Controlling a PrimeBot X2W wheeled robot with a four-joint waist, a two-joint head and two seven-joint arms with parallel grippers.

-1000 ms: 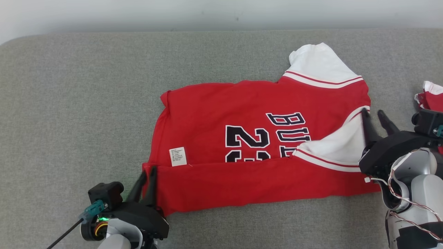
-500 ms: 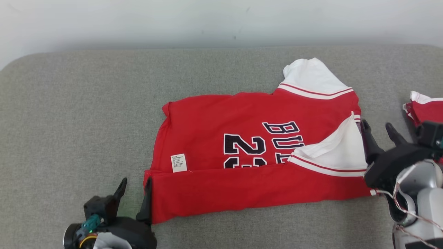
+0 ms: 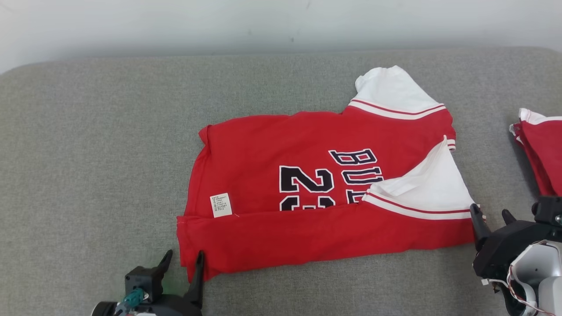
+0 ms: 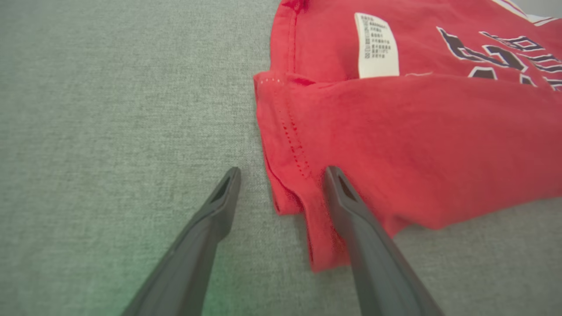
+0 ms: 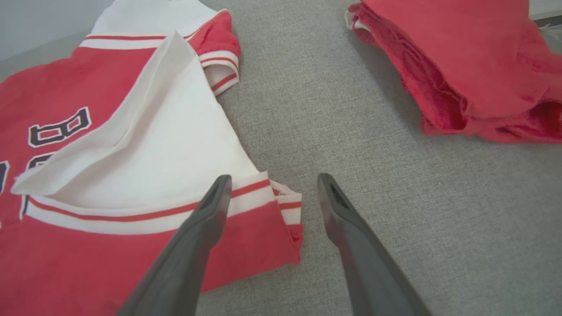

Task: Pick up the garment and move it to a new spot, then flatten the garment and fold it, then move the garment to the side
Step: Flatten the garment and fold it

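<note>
**Both jaws standing open at the jersey's near corners**

Nearest to me, the left gripper (image 3: 185,253) is sitting low with its jaws spread wide and gripping nothing. In the left wrist view it (image 4: 283,171) is straddling the jersey's near left corner, one finger over the red hem and the other over bare grey worktop (image 3: 88,153).

The right gripper (image 3: 488,209) is likewise gaping wide and carrying nothing. In the right wrist view it (image 5: 273,177) is straddling the striped cuff at the near right corner.

Between them the red jersey (image 3: 307,175) is lying mid-worktop. Its near strip is lying folded up over the body, hiding the lower part of the black numbers. A white care label (image 3: 221,205) is showing just above that fold. One white sleeve (image 3: 421,188) is lying folded inward, and the other (image 3: 390,87) is sticking out on the far side.

Off to the right, well apart, a second red garment (image 3: 542,153) is lying bunched. A pale wall (image 3: 263,22) is running behind the worktop.
</note>
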